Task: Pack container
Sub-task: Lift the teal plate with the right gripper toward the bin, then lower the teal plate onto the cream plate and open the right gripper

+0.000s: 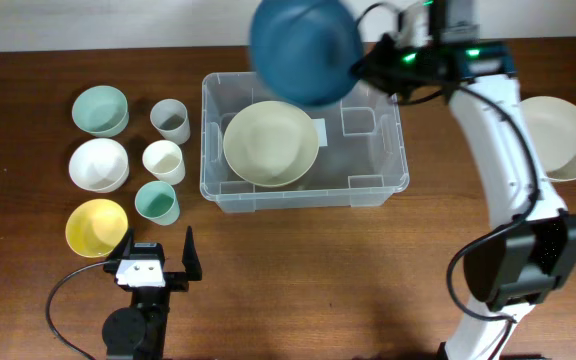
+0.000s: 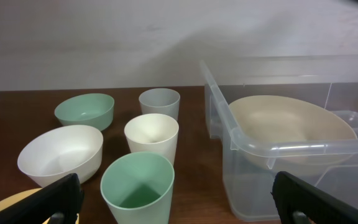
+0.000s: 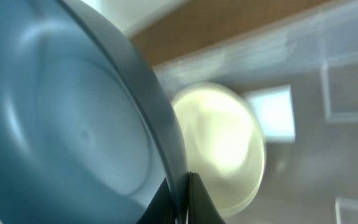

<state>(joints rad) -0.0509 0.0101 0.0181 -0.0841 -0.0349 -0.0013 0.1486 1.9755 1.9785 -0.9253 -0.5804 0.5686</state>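
From overhead, the container sits on the brown table a little right of centre, its long side running left to right, with a cream bowl lying in its left half. My right gripper hangs above the container's far edge and is clamped on a blue bowl, which is held up off the table and hides the middle of the bin's far rim. Beyond my right arm, well apart from the container, a beige bowl rests on the table. To the container's left stand a green bowl, a white bowl and a yellow bowl in a column, with a grey cup, a cream cup and a green cup in a second column beside them. My left gripper sits near the front edge below the cups, jaws spread wide and holding nothing. Through my left wrist camera, my two dark fingers show at the bottom corners, far apart, with the cups and bowls ahead on the left and the container's near corner on the right, the cream bowl inside it. Through my right wrist camera, which is blurred, the blue bowl fills the left side, my fingers pinch its rim at the bottom, and past it I see the cream bowl and a pale label on the container's base.
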